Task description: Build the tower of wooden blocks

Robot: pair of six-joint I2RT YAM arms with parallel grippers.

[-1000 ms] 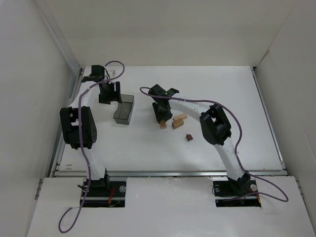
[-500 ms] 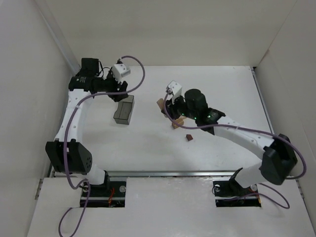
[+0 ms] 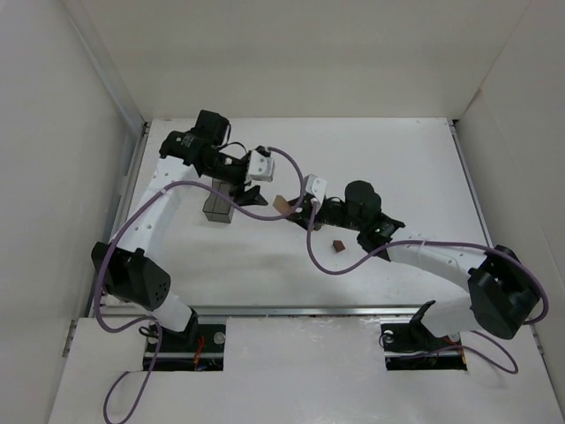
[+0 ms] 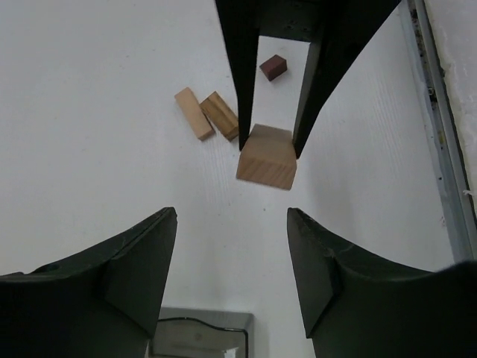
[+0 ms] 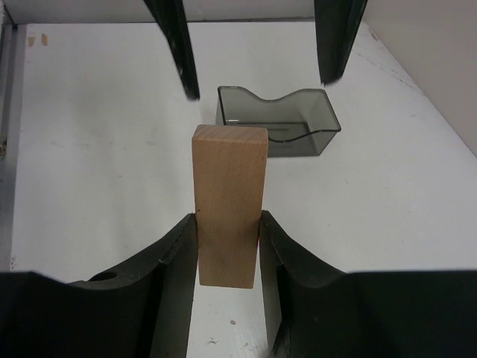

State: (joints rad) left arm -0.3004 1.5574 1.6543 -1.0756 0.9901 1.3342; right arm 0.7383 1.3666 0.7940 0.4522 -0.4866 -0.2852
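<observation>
My right gripper [image 5: 227,217] is shut on a light-tan wooden block [image 5: 228,200] and holds it upright above the table; in the top view this block [image 3: 281,204] sits at the right gripper [image 3: 289,206]. My left gripper [image 4: 231,218] is open and empty, facing the held block [image 4: 266,155] from a short way off. In the top view the left gripper [image 3: 256,192] is just left of the block. Two tan blocks [image 4: 209,114] lie side by side on the table. A small dark reddish-brown block [image 3: 337,246] lies apart from them.
A dark translucent grey box [image 3: 219,206] stands on the table under the left arm, and the grey box [image 5: 277,121] shows beyond the held block in the right wrist view. White walls enclose the table on three sides.
The right gripper lifted the tan block off the table. The left arm swung from behind the grey box rightward, and its open gripper now faces the held block.
</observation>
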